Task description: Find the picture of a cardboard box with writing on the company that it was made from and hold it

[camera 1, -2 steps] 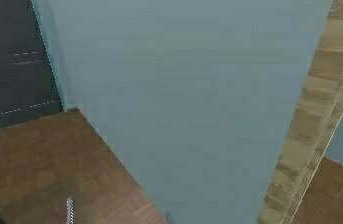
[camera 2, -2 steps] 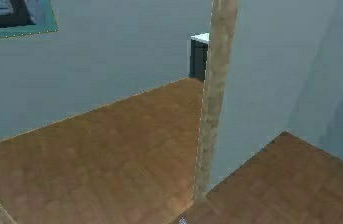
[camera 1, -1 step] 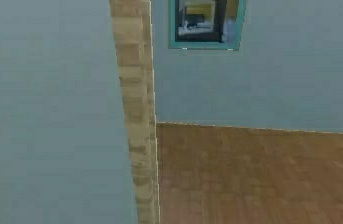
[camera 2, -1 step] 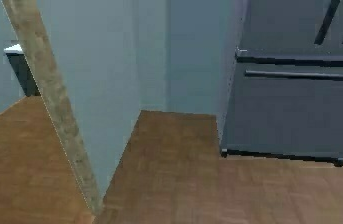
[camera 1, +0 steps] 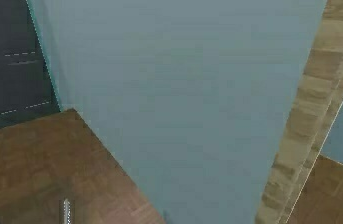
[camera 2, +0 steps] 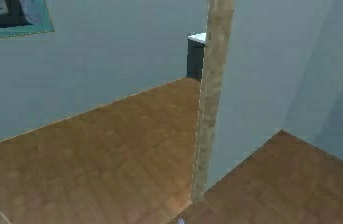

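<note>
Picture (camera 2: 9,18) in a teal frame hangs at the upper left corner of the arm side view, on the far wall; what it depicts is too small and too cropped to make out, so I cannot tell if it is the cardboard-box one. Whether the claw grips anything cannot be told.

Nearest, brown wood floor (camera 1: 39,170) covers the lower left of the forward view, with a short pale grey strip (camera 1: 66,210) at the bottom edge. A blue-grey wall (camera 1: 179,90) rises right behind it across the middle, ending at the right in a wood-grain edge (camera 1: 304,120). A dark panel (camera 1: 9,60) with faint dashed lines sits at the upper left.

In the arm side view, the same wood-grain edge (camera 2: 212,100) stands upright just right of centre, floor on both sides. Beyond it, a dark blue boxy object (camera 2: 196,55) with a pale top peeks out just left of the edge.
</note>
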